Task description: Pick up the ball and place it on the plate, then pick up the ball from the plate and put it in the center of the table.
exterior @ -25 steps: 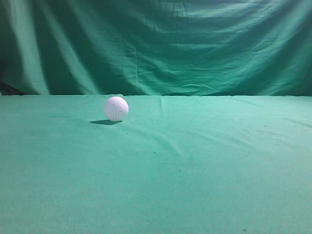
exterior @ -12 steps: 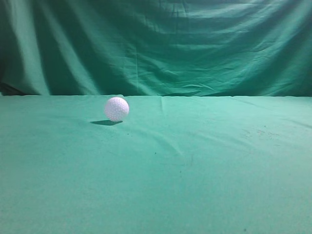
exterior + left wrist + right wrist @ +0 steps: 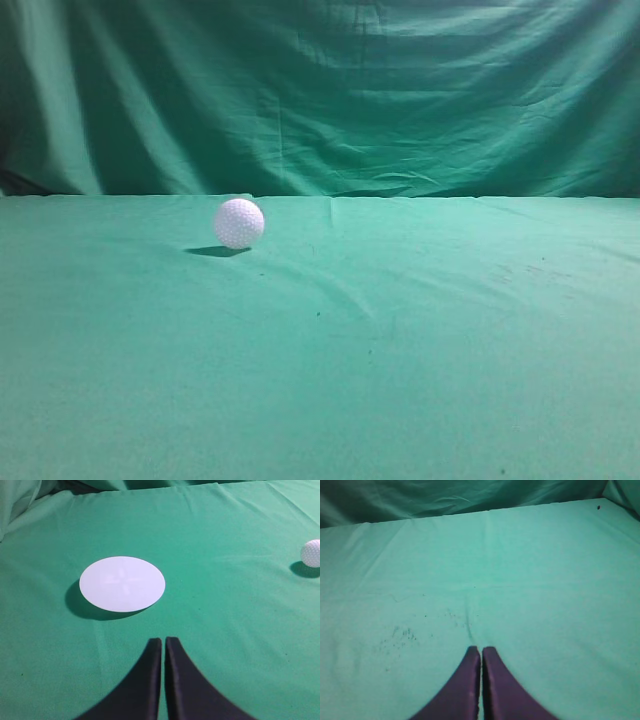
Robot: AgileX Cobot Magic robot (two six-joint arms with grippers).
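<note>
The white dimpled ball [image 3: 239, 223] rests on the teal-green table [image 3: 400, 340], left of the middle and toward the back. It also shows at the right edge of the left wrist view [image 3: 311, 553]. A round white plate [image 3: 122, 584] lies flat on the cloth ahead of my left gripper [image 3: 163, 641], which is shut and empty. The plate is out of the exterior view. My right gripper [image 3: 481, 650] is shut and empty over bare cloth. Neither gripper shows in the exterior view.
A draped green curtain [image 3: 330, 95] hangs behind the table's back edge. Faint dark specks mark the cloth [image 3: 400, 635] left of my right gripper.
</note>
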